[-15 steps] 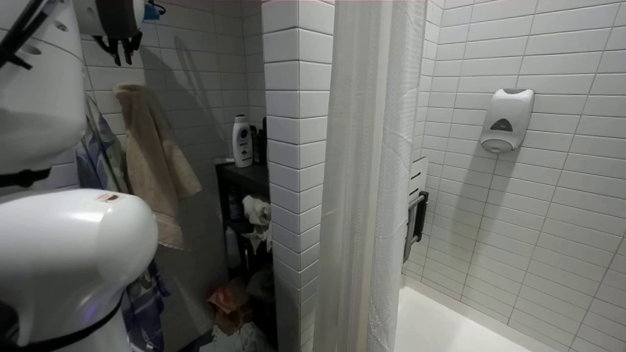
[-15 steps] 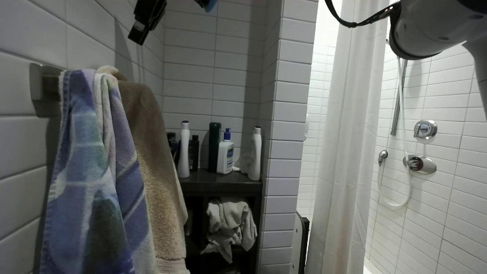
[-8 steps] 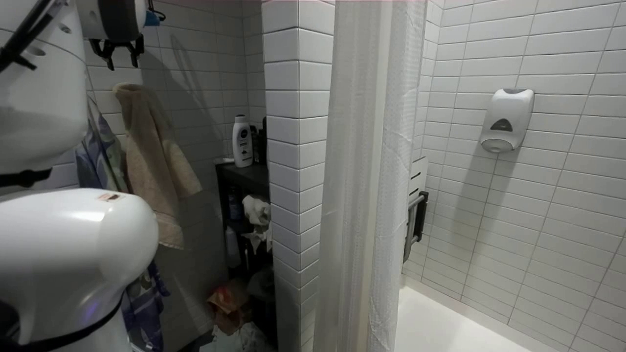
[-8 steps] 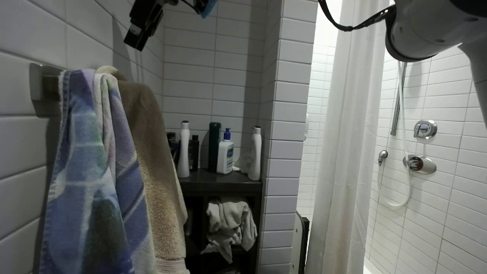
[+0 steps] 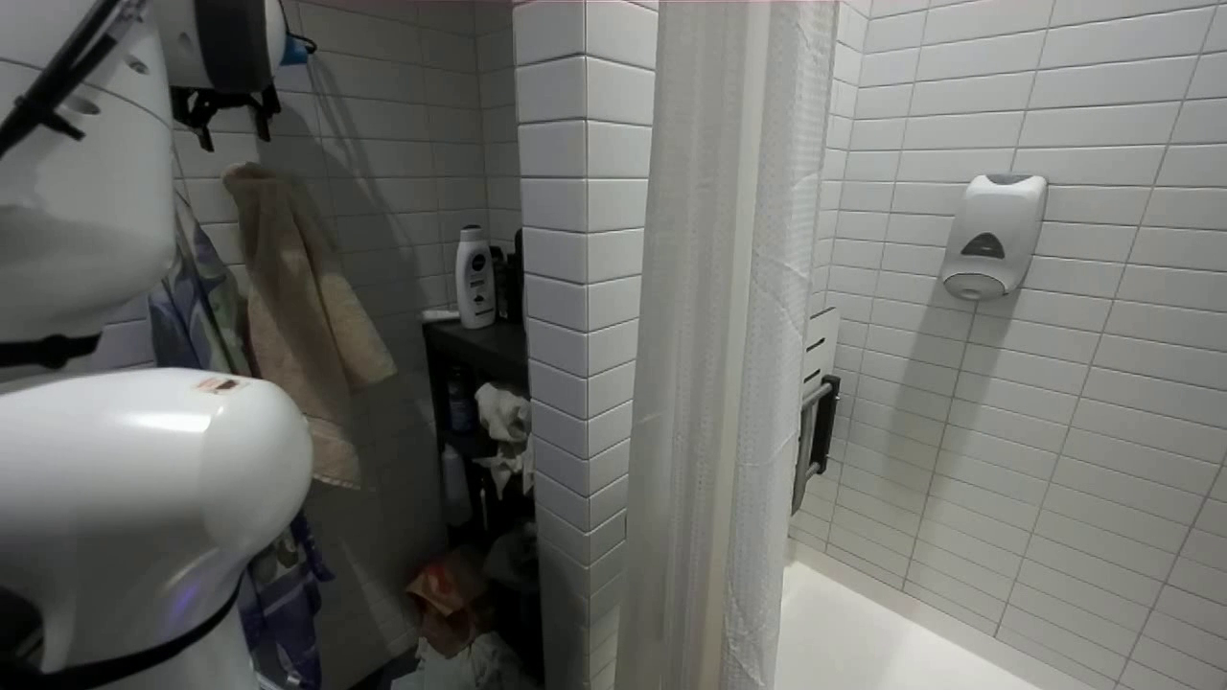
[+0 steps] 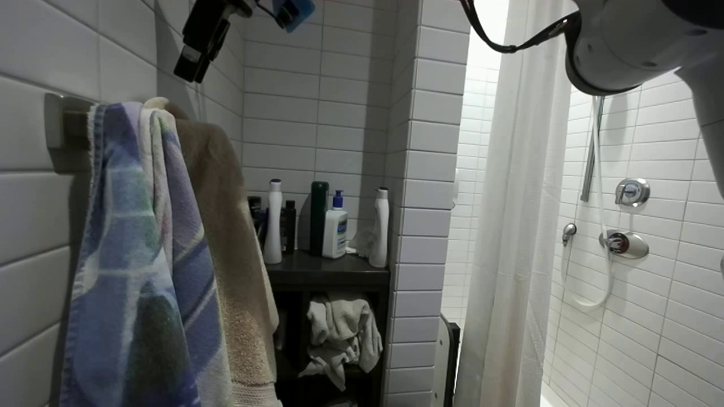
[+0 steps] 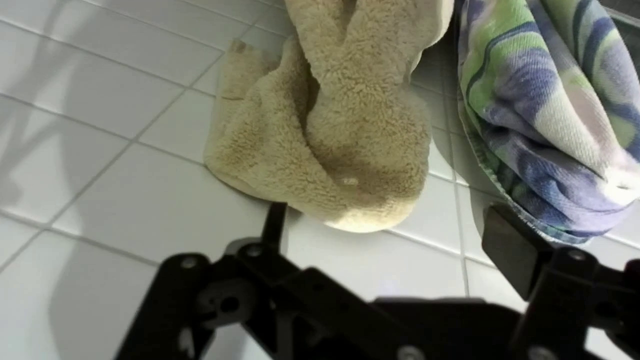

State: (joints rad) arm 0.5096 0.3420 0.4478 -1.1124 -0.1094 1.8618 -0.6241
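**Hovering above the beige towel (image 5: 297, 316)**

I hold my claw (image 5: 234, 142) spread, gripping nothing. The beige towel's top lies just beneath it, long axis dropping down the tiled wall (image 5: 393, 201), patterned towel (image 7: 542, 120) hanging alongside.

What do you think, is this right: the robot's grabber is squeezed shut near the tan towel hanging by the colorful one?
Not quite: the gripper is open, its fingers apart in the wrist view. It is near the tan towel, which hangs by the colorful towel.
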